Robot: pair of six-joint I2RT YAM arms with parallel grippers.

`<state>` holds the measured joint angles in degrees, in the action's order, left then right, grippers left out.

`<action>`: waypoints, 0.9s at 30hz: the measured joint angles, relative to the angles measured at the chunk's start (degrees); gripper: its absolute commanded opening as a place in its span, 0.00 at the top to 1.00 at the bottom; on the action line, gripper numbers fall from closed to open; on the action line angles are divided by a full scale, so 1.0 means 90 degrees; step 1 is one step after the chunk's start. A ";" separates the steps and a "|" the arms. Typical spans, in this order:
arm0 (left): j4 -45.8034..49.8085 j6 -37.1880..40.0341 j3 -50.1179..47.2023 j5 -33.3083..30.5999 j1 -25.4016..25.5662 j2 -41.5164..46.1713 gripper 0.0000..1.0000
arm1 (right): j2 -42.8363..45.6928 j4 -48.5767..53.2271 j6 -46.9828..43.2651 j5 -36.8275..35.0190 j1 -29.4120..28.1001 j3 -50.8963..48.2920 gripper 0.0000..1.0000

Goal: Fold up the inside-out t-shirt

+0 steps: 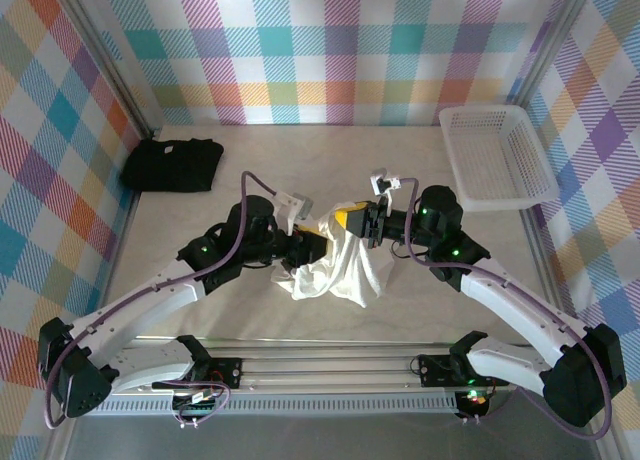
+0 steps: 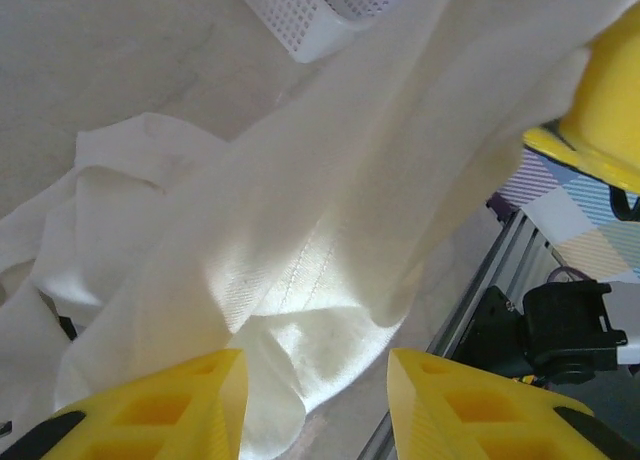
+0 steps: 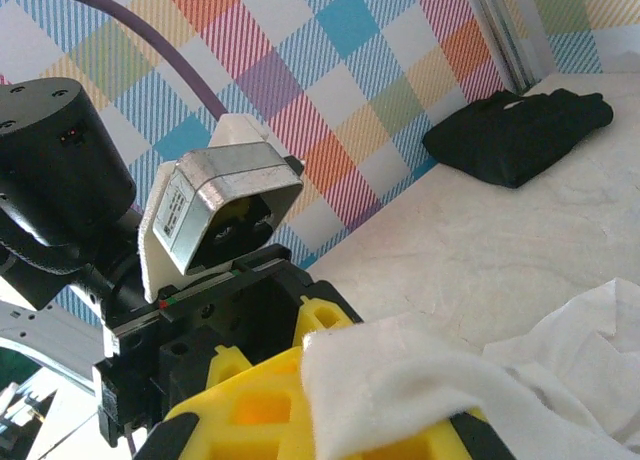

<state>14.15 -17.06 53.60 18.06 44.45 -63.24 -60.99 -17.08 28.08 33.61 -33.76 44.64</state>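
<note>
- Watching from overhead, I have the pale counter (image 1: 300, 160) stretching away beyond both sets of fingers, with plaid walls around it.
- The inside-out t-shirt (image 1: 340, 270) is the cream bundle hanging between the two sets of fingers. Its top is lifted at the right fingers. The rest sags down and bunches on the counter just nearer me than both. In the left wrist view it runs as a taut sheet (image 2: 330, 210) from ahead of the left fingers up toward the right ones, a stitched seam showing along it.
- The white plastic basket (image 1: 495, 155) sits on the counter well beyond the right fingers and off to their right, apart from the shirt.
- A black t-shirt (image 1: 173, 163) lies folded well beyond the left fingers, out to their left by the wall.
- The right fingers (image 1: 348, 218), yellow, are clamped tight on an edge of the inside-out t-shirt. In the right wrist view I see the cloth wrapped over them.
- The left fingers (image 1: 318, 244), also yellow, stand partly apart just beside the right ones. A fold of the shirt hangs across the gap between them, and I see no pinch on it.
</note>
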 measured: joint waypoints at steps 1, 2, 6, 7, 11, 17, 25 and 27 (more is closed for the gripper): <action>-0.0005 0.0002 0.0000 -0.0022 0.0000 -0.0024 0.60 | 0.0000 0.0000 0.0000 0.0002 0.0000 0.0000 1.00; -0.0015 0.0007 0.0007 -0.0049 0.0005 -0.0066 0.60 | 0.0000 0.0000 0.0000 0.0002 0.0000 0.0000 1.00; 0.0017 0.0073 0.0170 -0.0313 0.0005 -0.0367 0.57 | 0.0000 0.0000 0.0000 0.0005 0.0000 0.0000 1.00; 0.0022 0.0102 0.0216 -0.0391 0.0005 -0.0452 0.56 | 0.0000 0.0002 -0.0002 0.0005 0.0000 0.0000 1.00; 0.0182 0.0197 0.0391 -0.0729 0.0005 -0.0729 0.51 | 0.0007 0.0051 -0.0036 -0.0012 0.0005 0.0000 1.00; 0.0508 0.0209 0.0447 -0.1149 0.0005 -0.0986 0.48 | 0.0102 0.0189 -0.0114 -0.0061 0.0046 0.0000 1.00; 0.0869 -0.0015 0.0449 -0.1455 0.0005 -0.1207 0.41 | 0.0117 0.0189 -0.0172 -0.0063 0.0087 0.0000 1.00; 0.0787 -0.0160 0.0449 -0.1404 0.0005 -0.1319 0.48 | 0.0117 0.0189 -0.0172 -0.0063 0.0090 0.0000 1.00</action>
<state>21.23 -18.50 57.65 5.43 44.49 -75.11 -59.94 -15.38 26.52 33.04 -32.95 44.64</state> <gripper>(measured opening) 0.571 0.042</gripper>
